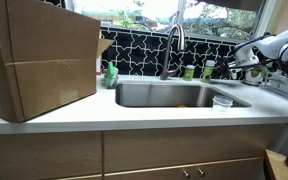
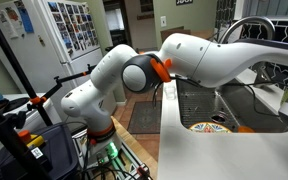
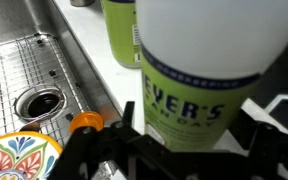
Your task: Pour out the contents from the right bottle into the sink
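1. Steel sink [image 1: 174,95] sits in the counter [image 1: 134,115]; the hand [image 1: 246,66] hangs beside the bottles [image 1: 206,70] behind its right corner.
2. White arm [image 2: 214,60] reaches over the sink.
3. Green-labelled bottle [image 3: 199,70] stands upright between the hand's fingers [image 3: 94,150]; whether they grip it cannot be told.

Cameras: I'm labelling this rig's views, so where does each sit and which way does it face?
Exterior view: in front of the counter, facing sink and faucet; the arm enters at picture right.
Exterior view: beside the robot's base, looking along the counter; most of the arm shows.
Wrist view: looks down past a bottle into the sink; the hand shows at the bottom.
Shared: the patterned plate shows in an exterior view and the wrist view.
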### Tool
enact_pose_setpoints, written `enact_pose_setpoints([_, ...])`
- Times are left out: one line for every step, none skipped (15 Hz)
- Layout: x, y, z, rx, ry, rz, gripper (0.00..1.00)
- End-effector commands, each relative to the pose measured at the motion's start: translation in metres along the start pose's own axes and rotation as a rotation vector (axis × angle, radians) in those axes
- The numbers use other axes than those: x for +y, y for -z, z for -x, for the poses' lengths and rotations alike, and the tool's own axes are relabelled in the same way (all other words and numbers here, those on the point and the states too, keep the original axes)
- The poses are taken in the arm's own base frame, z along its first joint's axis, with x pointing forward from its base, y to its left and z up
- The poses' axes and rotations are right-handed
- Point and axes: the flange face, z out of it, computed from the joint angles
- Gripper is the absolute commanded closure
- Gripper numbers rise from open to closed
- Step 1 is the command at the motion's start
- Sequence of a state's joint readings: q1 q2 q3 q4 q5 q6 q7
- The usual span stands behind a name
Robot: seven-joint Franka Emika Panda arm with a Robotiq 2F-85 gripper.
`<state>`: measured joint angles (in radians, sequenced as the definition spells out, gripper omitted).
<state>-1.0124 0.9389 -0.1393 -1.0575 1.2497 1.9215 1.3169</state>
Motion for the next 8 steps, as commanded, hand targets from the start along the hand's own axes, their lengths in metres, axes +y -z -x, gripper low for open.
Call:
enact_pose_setpoints([-0.007,0.003,-0.003,0.005,-0.03,-0.01,0.0])
enact_pose_setpoints([-0.007,0.005,-0.001,0.013,-0.032,-0.009,0.0])
enact_pose_setpoints([-0.007,0.008,0.002,0.03,-0.035,-0.011,0.0])
enact_pose_setpoints([-0.007,0.012,0.005,0.046,-0.037,-0.012,0.0])
enact_pose_setpoints([-0.006,0.016,0.009,0.073,-0.047,-0.011,0.0])
enact_pose_setpoints([-0.006,0.021,0.012,0.099,-0.054,-0.008,0.0])
enact_pose_setpoints([-0.006,0.026,0.015,0.128,-0.063,-0.012,0.0])
enact_pose_setpoints([-0.006,0.032,0.018,0.173,-0.072,-0.012,0.0])
